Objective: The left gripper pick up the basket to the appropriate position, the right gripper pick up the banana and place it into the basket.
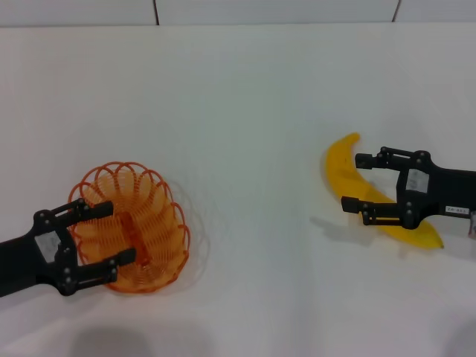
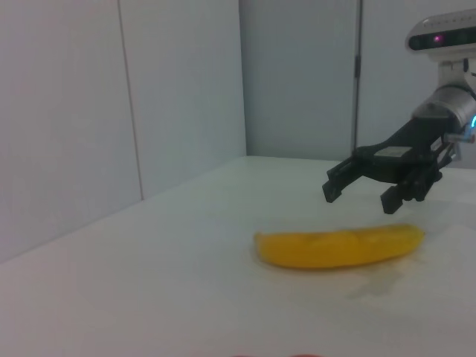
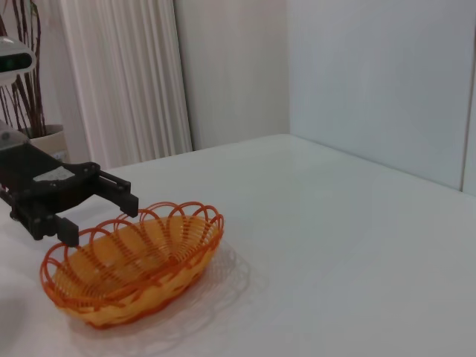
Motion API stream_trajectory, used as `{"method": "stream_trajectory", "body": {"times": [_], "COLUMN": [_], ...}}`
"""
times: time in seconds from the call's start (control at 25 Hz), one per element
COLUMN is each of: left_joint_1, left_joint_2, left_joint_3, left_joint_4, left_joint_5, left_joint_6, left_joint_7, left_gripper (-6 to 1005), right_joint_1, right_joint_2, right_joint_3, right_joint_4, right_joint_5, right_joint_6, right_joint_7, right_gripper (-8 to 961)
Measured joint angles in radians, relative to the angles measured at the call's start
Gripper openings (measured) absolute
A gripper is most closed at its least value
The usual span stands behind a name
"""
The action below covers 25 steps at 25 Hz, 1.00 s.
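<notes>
The orange wire basket (image 1: 149,223) sits on the white table at the front left. My left gripper (image 1: 110,234) is open over its near-left end, with both fingertips inside the rim as seen from above. The right wrist view shows the basket (image 3: 141,260) with the left gripper (image 3: 100,221) at rim height. The yellow banana (image 1: 338,167) lies on the table at the right. My right gripper (image 1: 351,181) is open and straddles its middle. In the left wrist view the right gripper (image 2: 357,197) hovers a little above the banana (image 2: 338,248), not touching it.
The white table (image 1: 245,111) stretches between basket and banana. Its back edge meets a grey wall (image 1: 275,11). A curtain (image 3: 126,82) and a potted plant (image 3: 26,89) stand beyond the table on the left side.
</notes>
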Motion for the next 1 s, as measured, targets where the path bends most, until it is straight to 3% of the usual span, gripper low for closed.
{"method": "stream_trajectory", "body": {"times": [0.2, 0.28, 0.36, 0.44, 0.48, 0.6, 0.72, 1.0], "left_joint_1": [0.0, -0.023, -0.072, -0.166, -0.166, -0.265, -0.348, -0.445], "left_joint_2": [0.001, 0.006, 0.008, 0.01, 0.01, 0.011, 0.01, 0.009], "left_joint_3": [-0.014, -0.012, 0.0, 0.006, 0.006, 0.006, 0.006, 0.006], "left_joint_4": [-0.005, -0.056, -0.15, -0.303, -0.303, -0.425, -0.51, -0.554], "left_joint_5": [-0.05, -0.137, -0.144, -0.054, -0.054, 0.079, 0.198, 0.325], "left_joint_6": [-0.011, -0.032, -0.034, -0.026, -0.026, -0.008, 0.032, 0.033], "left_joint_7": [-0.053, -0.231, -0.407, -0.563, -0.563, -0.581, -0.453, -0.36], "left_gripper": [812, 811, 811, 810, 810, 809, 808, 807], "right_joint_1": [0.0, 0.0, 0.0, 0.0, 0.0, 0.003, 0.013, 0.038], "right_joint_2": [0.0, -0.001, -0.002, -0.003, -0.003, -0.004, -0.006, -0.003], "right_joint_3": [0.0, 0.0, 0.0, 0.0, 0.0, 0.0, 0.0, -0.012], "right_joint_4": [0.0, 0.0, 0.0, -0.001, -0.001, -0.004, -0.002, 0.0], "right_joint_5": [0.0, 0.0, 0.0, 0.001, 0.001, 0.004, 0.004, 0.0], "right_joint_6": [0.001, 0.001, 0.0, -0.002, -0.002, -0.007, -0.007, -0.007], "right_joint_7": [0.0, 0.0, 0.001, 0.003, 0.003, 0.005, 0.008, 0.01], "right_gripper": [829, 829, 829, 829, 829, 828, 828, 827]}}
